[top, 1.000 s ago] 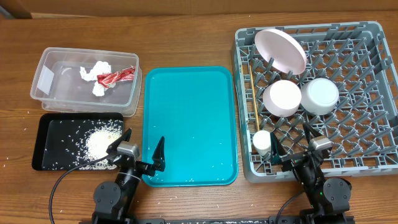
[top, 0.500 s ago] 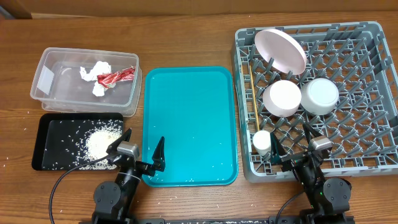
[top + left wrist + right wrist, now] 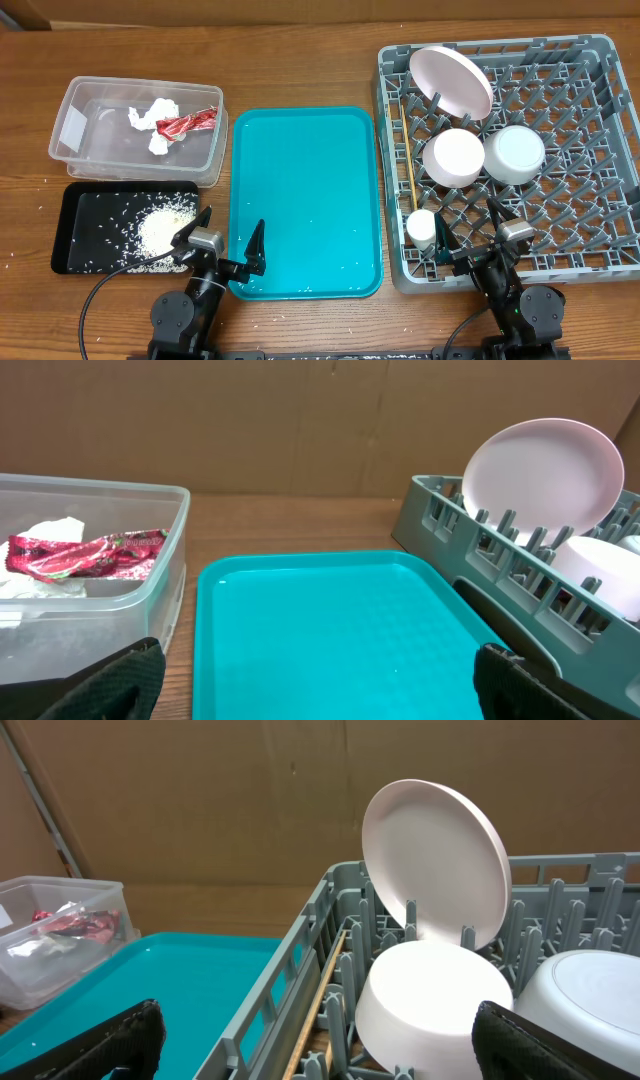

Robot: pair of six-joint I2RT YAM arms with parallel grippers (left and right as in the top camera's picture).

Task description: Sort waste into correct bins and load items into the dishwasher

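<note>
The grey dish rack [image 3: 590,180] holds a large white plate [image 3: 451,80] on edge, two upturned white dishes [image 3: 454,157] [image 3: 515,153], a small white cup [image 3: 421,228] and wooden chopsticks [image 3: 410,180]. The clear tub [image 3: 85,155] holds the red wrapper [image 3: 186,123] and white tissue [image 3: 153,116]. The black tray [image 3: 75,235] holds white rice [image 3: 164,229]. My left gripper [image 3: 224,249] is open and empty at the teal tray's front edge. My right gripper [image 3: 470,235] is open and empty at the rack's front edge. The wrapper [image 3: 90,552] and plate [image 3: 436,860] show in the wrist views.
The teal tray [image 3: 305,200] lies between the bins and the rack, with a few stray rice grains on it. The wooden table left of the black tray is bare. A cardboard wall stands behind the table.
</note>
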